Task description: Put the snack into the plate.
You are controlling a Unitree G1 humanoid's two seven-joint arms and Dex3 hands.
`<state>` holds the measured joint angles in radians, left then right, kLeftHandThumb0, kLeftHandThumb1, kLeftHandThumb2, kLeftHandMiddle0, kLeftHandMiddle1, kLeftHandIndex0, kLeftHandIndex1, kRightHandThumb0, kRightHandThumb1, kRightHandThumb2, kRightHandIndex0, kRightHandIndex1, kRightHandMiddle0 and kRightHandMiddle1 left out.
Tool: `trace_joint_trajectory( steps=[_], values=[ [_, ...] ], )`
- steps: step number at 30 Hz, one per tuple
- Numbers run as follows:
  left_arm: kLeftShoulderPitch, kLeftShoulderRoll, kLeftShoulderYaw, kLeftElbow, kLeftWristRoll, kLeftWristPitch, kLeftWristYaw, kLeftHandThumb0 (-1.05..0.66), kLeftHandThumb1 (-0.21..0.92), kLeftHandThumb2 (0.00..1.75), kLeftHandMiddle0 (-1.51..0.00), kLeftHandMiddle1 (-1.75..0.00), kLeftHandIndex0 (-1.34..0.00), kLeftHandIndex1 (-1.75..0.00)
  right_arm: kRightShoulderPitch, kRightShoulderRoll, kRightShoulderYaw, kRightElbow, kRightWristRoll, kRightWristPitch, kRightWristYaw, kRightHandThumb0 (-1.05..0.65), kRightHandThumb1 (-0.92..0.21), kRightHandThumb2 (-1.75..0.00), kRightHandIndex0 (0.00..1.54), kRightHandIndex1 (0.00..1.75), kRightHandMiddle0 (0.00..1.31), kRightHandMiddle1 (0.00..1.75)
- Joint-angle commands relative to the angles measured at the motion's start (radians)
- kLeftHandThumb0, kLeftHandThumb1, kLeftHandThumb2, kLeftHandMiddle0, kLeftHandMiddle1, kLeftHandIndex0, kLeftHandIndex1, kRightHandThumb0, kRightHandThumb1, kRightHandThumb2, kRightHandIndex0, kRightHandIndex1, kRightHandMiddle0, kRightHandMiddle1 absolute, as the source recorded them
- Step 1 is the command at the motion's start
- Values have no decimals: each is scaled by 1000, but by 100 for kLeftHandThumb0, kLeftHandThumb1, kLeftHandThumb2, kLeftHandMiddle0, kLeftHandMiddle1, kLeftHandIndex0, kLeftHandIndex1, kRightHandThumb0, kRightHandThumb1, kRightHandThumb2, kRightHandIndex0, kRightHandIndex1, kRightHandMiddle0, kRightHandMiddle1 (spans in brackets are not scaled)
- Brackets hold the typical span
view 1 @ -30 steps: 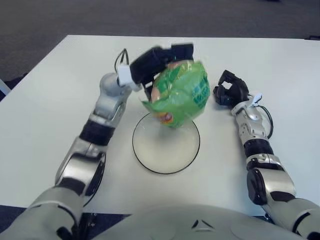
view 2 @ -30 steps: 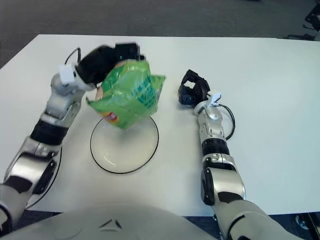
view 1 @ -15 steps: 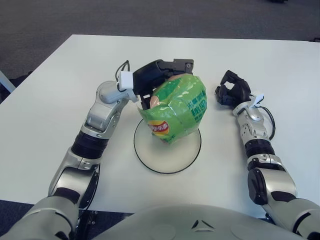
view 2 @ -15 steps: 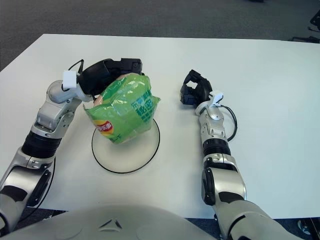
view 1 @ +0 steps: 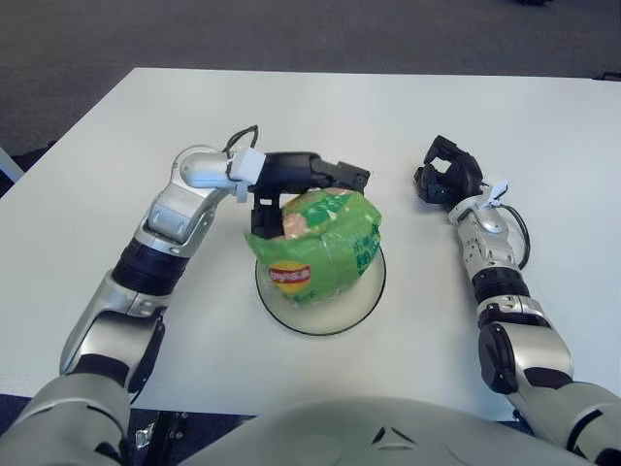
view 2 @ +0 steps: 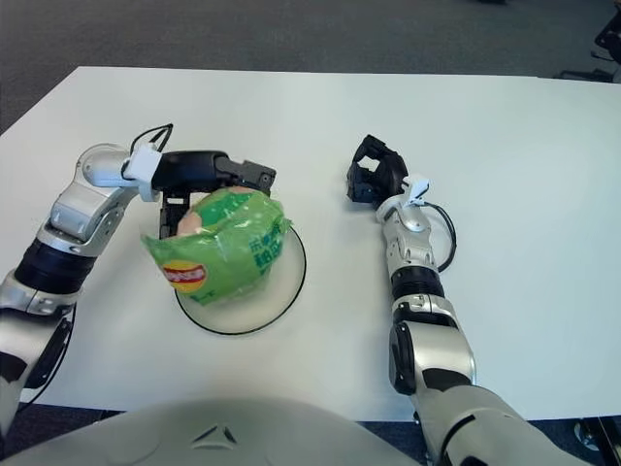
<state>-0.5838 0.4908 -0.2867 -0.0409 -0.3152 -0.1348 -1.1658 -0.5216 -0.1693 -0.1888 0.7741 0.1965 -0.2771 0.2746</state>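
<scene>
A crinkled, glossy green chip bag [view 1: 315, 246], puffed and irregular with a red and yellow logo on its near face, is held above a round, shallow white plate [view 1: 364, 296] with a thin dark rim. The bag covers most of the plate and overhangs its left edge; a bare crescent of plate shows on the right and near side. The left hand [view 1: 291, 184] is at the bag's far left side, its black fingers [view 1: 335, 175] stretched straight over the top of the bag, one lower finger down behind it, so the grip looks loosened. The right hand [view 1: 444, 175], fingers curled on nothing, shows well to the right of the plate. The smooth white surface [view 1: 543, 136] spreads wide around both hands.
</scene>
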Motion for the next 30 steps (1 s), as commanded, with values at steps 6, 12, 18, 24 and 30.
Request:
trace_joint_trajectory(
  steps=[6,12,18,24,30],
  values=[
    [-38,8,-45,116,99,-141,-94,-50,19,108,0,-48,0,-96,74,8,-2,100,12,35,69,-54,-17,-150,140,175,74,175],
    [-34,2,-60,130,132,-205,-101,-61,29,96,0,-16,0,-73,86,-5,6,59,6,56,80,-52,-23,-143,139,175,69,175],
    [-53,16,-81,166,216,-378,-105,-61,28,95,0,-3,0,-48,97,-3,12,32,-3,73,61,-51,-24,-142,138,175,68,175],
    [-89,18,-86,244,297,-623,-70,-64,34,91,0,0,0,-18,104,-3,14,9,-1,94,55,-52,-23,-143,136,175,69,175],
    [-123,15,-87,314,364,-795,-6,-79,49,74,0,0,0,-2,110,-3,21,-1,-8,84,46,-52,-22,-143,137,175,69,175]
  ],
)
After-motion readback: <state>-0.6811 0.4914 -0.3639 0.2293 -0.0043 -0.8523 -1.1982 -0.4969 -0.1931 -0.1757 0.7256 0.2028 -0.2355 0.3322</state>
